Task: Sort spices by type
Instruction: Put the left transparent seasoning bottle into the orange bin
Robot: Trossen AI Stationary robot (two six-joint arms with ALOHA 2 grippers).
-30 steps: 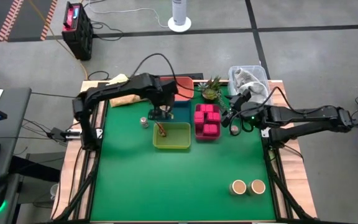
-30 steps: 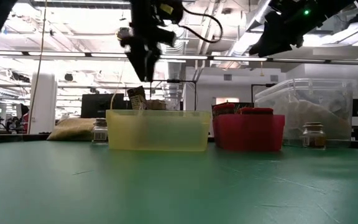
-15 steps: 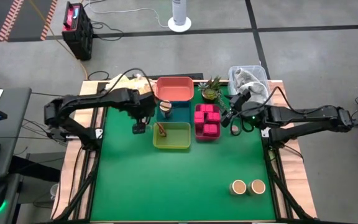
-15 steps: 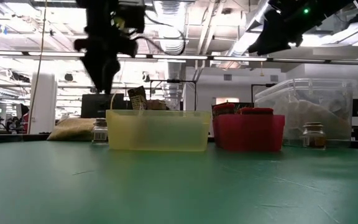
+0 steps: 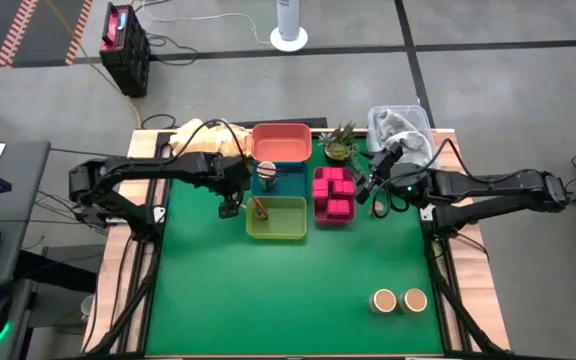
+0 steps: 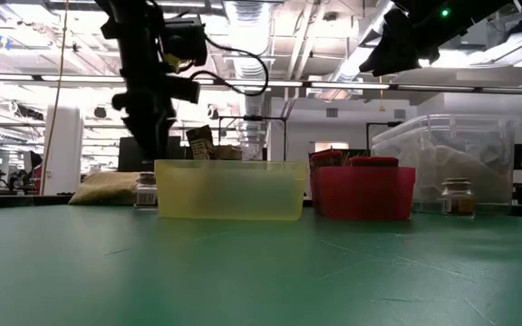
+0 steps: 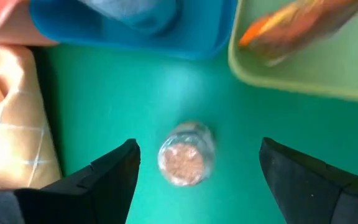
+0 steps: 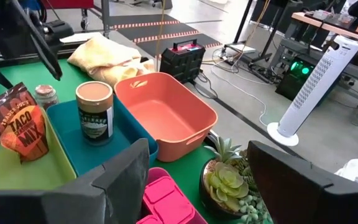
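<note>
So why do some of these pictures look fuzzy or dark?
Left wrist view: the small jar and yellow-green tray are soft, too close for focus. Low view: bright ceiling lights turn the left hand into a silhouette. High view: evenly lit, sharp.

Coloured trays [image 5: 280, 143], succulent [image 5: 340, 146], clear bin [image 5: 401, 125], tower fan [image 8: 306, 90].

A small jar [image 6: 146, 191] is being straddled from above by the left gripper [image 6: 149, 136], beside a yellow tray [image 6: 230, 190]. A red tray [image 6: 362, 193] and another jar [image 6: 457, 197] are being shown farther along.
</note>
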